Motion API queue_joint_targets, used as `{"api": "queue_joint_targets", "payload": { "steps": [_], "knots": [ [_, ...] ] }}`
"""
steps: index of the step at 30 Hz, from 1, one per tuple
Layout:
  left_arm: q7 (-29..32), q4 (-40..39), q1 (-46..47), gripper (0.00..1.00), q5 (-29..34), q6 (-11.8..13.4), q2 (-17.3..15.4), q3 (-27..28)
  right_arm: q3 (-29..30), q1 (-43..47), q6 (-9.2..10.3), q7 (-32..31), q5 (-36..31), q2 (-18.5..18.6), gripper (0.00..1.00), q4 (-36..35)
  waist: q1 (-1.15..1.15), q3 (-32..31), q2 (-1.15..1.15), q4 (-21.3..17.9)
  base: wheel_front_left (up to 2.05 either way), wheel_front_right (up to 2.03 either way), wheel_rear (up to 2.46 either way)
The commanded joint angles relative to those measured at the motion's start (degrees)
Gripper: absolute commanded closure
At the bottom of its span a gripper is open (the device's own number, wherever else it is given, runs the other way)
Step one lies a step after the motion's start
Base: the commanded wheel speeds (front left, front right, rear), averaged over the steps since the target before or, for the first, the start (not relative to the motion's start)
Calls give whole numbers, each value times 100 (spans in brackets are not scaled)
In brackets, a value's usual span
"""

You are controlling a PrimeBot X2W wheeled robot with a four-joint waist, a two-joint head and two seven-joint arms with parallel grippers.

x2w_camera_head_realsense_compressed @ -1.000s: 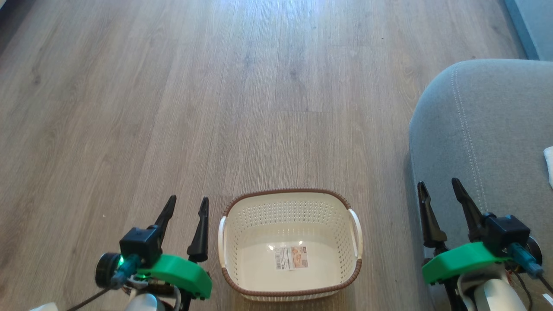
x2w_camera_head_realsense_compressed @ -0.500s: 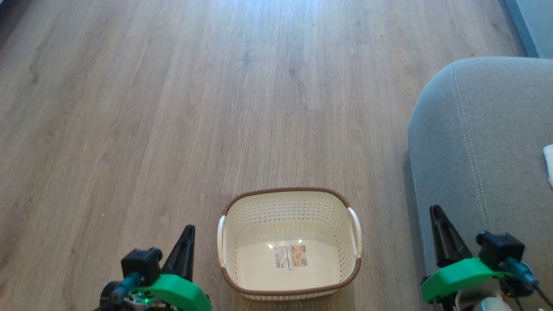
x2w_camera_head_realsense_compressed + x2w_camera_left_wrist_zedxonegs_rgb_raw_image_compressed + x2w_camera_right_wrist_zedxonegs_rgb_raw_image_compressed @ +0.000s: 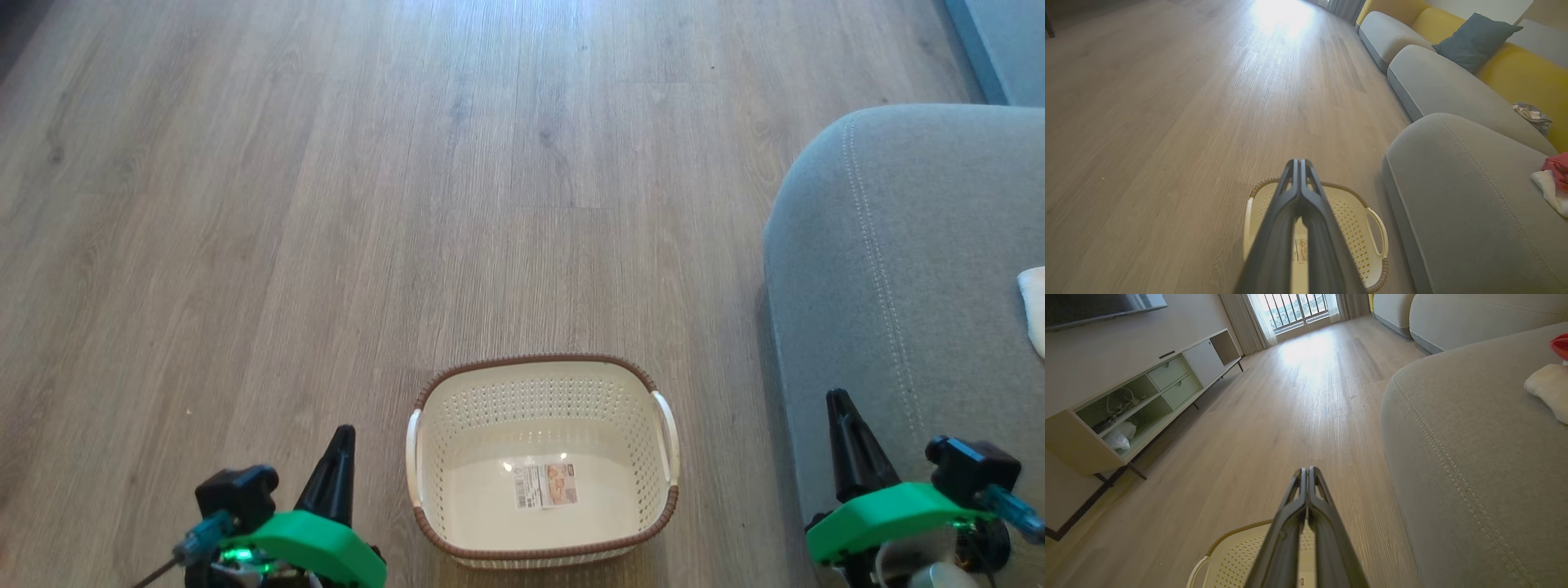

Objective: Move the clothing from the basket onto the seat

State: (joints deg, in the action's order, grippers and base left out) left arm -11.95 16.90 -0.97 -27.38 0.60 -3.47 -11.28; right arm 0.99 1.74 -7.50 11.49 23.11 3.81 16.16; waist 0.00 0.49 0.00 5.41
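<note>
Two hands: both are hanging with fingers pressed together and pinching nothing. The left hand (image 3: 341, 437) is hovering just left of the basket (image 3: 539, 398), and the right hand (image 3: 838, 408) is well to the basket's right, by the near side of the seat (image 3: 898, 269).
In the basket: nothing is lying there except a paper label (image 3: 545, 485); the basket is standing upright on the floor (image 3: 367, 204).
On the seat: the clothing (image 3: 1557, 167), red with white, is lying far to the right of the basket. The frame edge is cutting it off, but both garments are there.
Stage: with the basket empty, the moving is looking not yet started.
Risk: the left hand is sitting close enough that a turn at the waist could be knocking the light basket aside. The right hand could be dragging on the upholstery. If one garment is actually missing, closed fingers would be pushing fabric rather than gripping it.
</note>
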Motion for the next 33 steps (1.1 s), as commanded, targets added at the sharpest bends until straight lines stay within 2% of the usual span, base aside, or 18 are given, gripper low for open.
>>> {"api": "queue_joint_targets", "payload": {
  "steps": [1, 33],
  "knots": [
    [19, -186, 297, 100, -115, -44, -20, 84, 21, -270, 0, -15, 129, -1, 100, -196, 0, -1, 0, -3, 0, 0, 0],
    [530, -225, 422, 100, -2188, -286, -53, 540, 189, -434, 0, -577, 2265, -30, 100, -202, 0, -10, 0, -173, 0, 0, 0]
  ]
}}
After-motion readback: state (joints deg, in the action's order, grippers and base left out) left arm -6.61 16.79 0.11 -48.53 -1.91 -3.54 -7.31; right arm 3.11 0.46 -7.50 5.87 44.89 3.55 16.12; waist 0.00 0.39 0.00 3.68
